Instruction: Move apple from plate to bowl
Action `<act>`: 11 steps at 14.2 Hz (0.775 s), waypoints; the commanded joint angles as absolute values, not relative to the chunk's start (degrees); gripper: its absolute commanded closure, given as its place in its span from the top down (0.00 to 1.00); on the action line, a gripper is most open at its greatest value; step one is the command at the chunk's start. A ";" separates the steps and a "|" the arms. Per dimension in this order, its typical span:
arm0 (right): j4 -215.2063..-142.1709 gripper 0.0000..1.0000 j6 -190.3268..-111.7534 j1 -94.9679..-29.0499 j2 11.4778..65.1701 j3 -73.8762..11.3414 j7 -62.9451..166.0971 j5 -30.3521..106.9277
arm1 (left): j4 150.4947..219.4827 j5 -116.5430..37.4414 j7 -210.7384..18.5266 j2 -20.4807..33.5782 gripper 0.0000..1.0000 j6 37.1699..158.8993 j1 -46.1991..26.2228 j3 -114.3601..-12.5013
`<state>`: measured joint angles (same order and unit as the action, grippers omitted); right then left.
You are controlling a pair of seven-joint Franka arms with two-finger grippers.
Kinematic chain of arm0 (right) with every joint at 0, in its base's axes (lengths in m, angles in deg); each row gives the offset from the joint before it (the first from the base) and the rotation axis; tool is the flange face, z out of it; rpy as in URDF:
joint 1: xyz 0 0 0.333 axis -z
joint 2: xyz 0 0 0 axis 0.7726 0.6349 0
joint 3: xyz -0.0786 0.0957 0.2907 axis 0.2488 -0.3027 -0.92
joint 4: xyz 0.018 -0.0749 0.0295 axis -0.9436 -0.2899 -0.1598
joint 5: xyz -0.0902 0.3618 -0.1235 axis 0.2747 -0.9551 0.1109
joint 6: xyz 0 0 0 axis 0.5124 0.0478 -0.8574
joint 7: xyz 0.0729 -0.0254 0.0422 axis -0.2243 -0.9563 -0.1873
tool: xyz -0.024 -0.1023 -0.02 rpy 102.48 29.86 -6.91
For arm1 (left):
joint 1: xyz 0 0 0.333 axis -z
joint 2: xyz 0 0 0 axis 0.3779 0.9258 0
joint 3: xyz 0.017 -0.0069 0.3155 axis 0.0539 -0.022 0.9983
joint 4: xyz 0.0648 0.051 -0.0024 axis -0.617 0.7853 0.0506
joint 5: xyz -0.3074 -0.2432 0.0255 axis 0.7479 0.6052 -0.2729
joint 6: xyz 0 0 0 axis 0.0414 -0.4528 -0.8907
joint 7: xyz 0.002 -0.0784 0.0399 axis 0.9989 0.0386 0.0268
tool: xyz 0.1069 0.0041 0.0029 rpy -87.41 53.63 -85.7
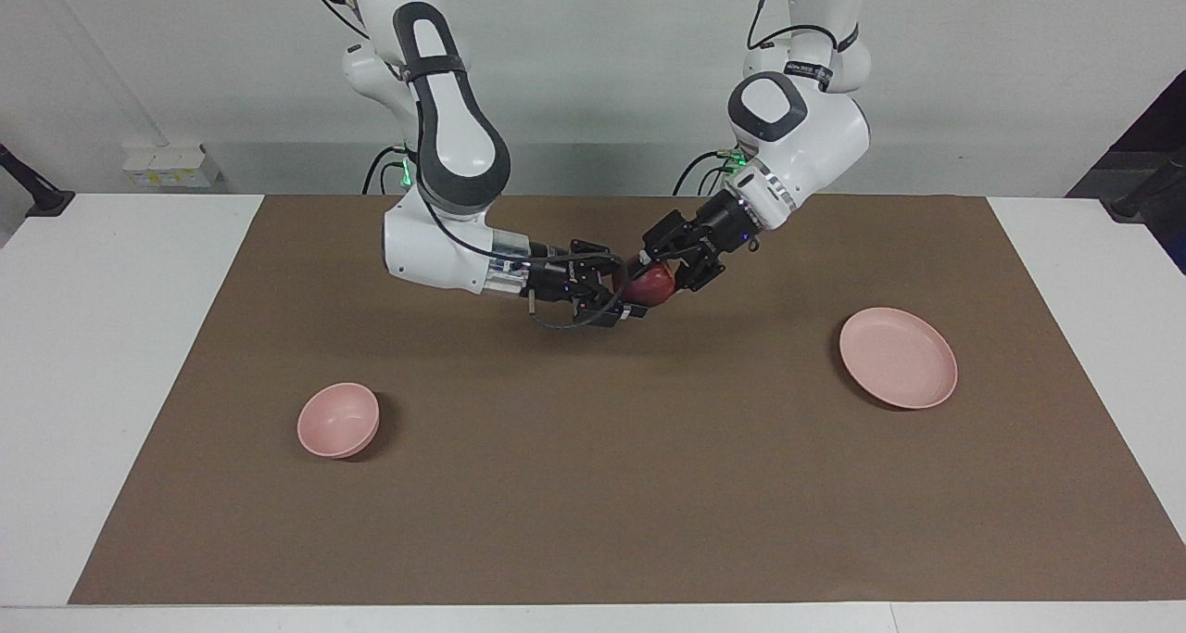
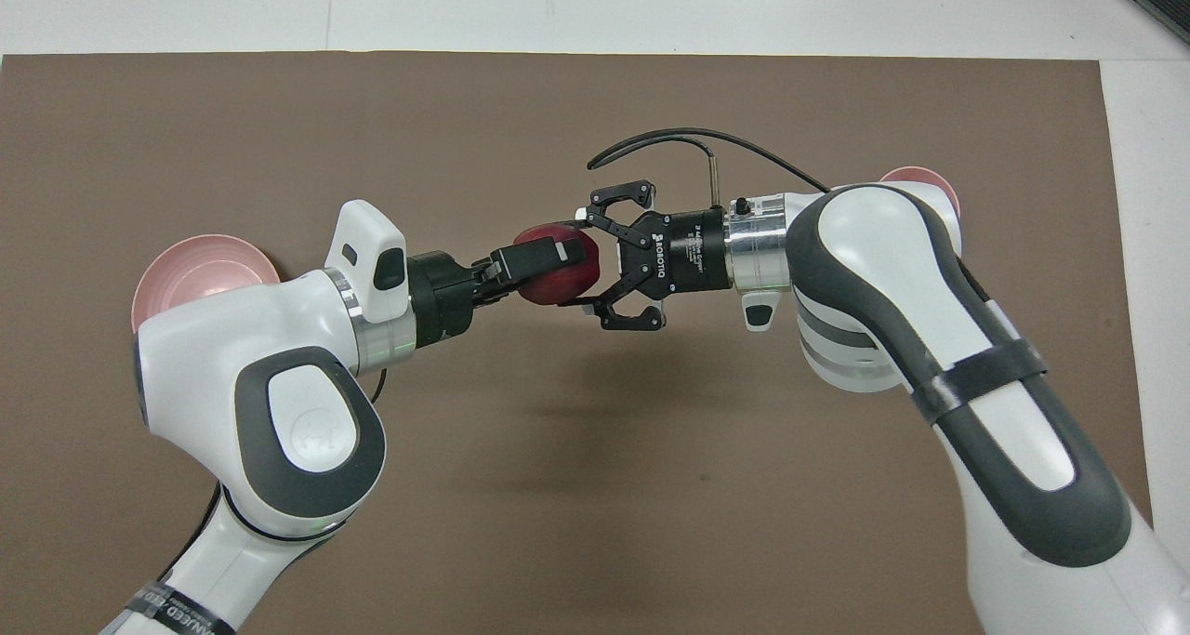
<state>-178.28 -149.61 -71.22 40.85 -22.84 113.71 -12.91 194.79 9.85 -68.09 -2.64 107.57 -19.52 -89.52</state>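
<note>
Left claw [image 2: 548, 261] opening around apple [image 2: 550, 277] over mat [image 1: 593, 485]; right claw [image 2: 595, 268] spread around it; apple's orientation unclear.

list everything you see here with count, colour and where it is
apple: 1, dark red, in the air over the mat's middle, between both hands
plate: 1, pale pink, on the mat toward the left arm's end
bowl: 1, pale pink, on the mat toward the right arm's end
mat: 1, brown, covering the white table
left hand: 1, black, opening around the apple
right hand: 1, black, open around the apple
</note>
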 commanded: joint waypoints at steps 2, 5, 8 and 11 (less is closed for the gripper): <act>-177.86 0.00 -150.42 -71.06 40.12 -23.28 114.68 -13.65 | 194.79 8.44 -70.20 -3.51 1.00 106.61 -19.13 -89.67; -177.94 0.00 -150.42 -71.06 40.12 -23.28 114.59 -13.48 | 195.32 8.44 -70.12 -4.74 1.00 106.43 -19.65 -88.62; -177.77 0.00 -150.60 -70.71 40.21 -23.19 114.59 -10.15 | 195.94 5.65 -70.12 -5.45 1.00 102.06 -19.66 -84.59; -176.37 0.00 -150.34 -70.10 39.95 -23.01 114.86 -5.33 | 195.67 -3.83 -70.29 -5.36 1.00 95.19 -19.48 -80.19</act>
<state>-177.68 -149.82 -71.04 40.83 -22.67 113.85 -8.99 194.75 1.45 -69.28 -4.29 98.89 -19.55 -82.62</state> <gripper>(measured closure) 0.242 0.000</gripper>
